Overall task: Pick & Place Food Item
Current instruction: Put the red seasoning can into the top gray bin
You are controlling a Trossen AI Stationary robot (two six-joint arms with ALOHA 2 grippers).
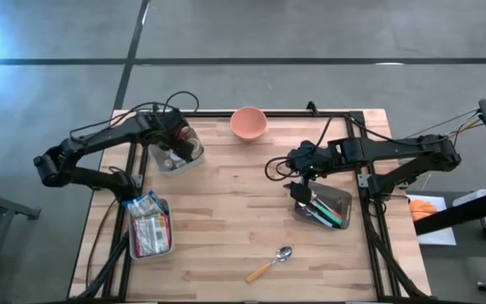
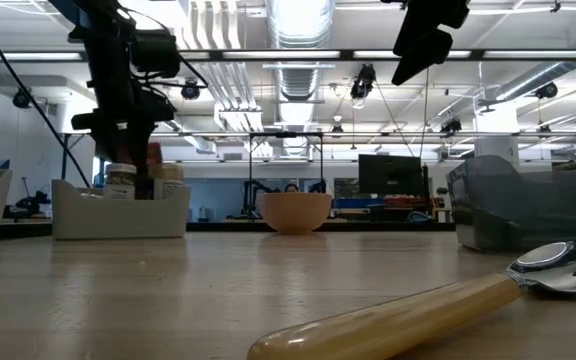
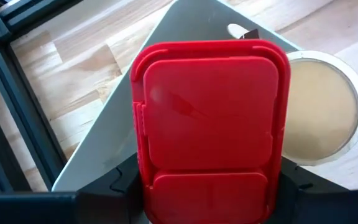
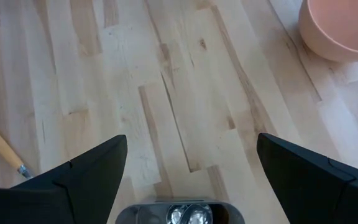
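Note:
A food container with a red flip-top lid (image 3: 207, 124) sits between the fingers of my left gripper (image 3: 207, 186), which is shut on it over the grey bin (image 1: 175, 156) at the far left of the table. A jar with a tan lid (image 3: 322, 112) stands in that bin beside it. A pink bowl (image 1: 248, 122) rests at the far middle. My right gripper (image 4: 191, 180) hangs open above the utensil bin (image 1: 321, 207), touching nothing. My left gripper pinches the red-lidded container between its two fingers, one on each side just below the lid (image 3: 138, 180). The fingers come from above, slanting down. The container stands upright, lid up, over the bin; the lid hides its body and bottom.
A second bin (image 1: 148, 226) with food packets sits at the near left. A spoon with a pale handle (image 1: 270, 263) lies near the front edge. Bare wooden tabletop (image 1: 234, 203) lies between the bins and the bowl.

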